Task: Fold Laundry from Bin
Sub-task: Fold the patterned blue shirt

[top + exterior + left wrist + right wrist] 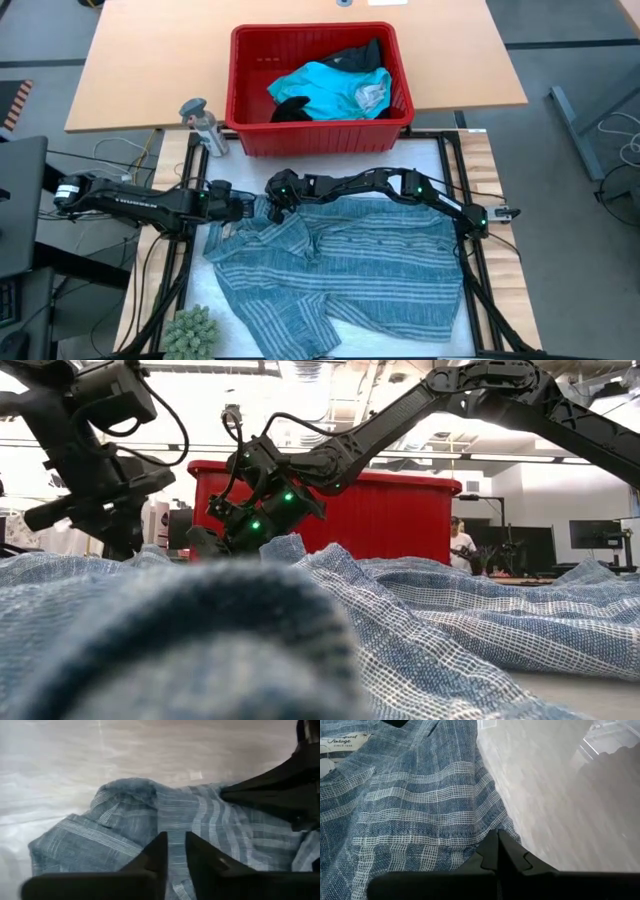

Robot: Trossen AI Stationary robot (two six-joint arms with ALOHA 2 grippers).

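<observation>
Left tool (243,208) is over the striped shirt (340,265) at its upper-left edge, fingers apart, not yet gripping the cloth. Right tool (277,197) is clenched on the shirt's top edge at the shoulder just beside it. If the left grips this close, a pull may bunch rather than spread it. White tabletop (430,160) beneath; red bin (250,135) behind holds turquoise and black garments; a person sits far back.
</observation>
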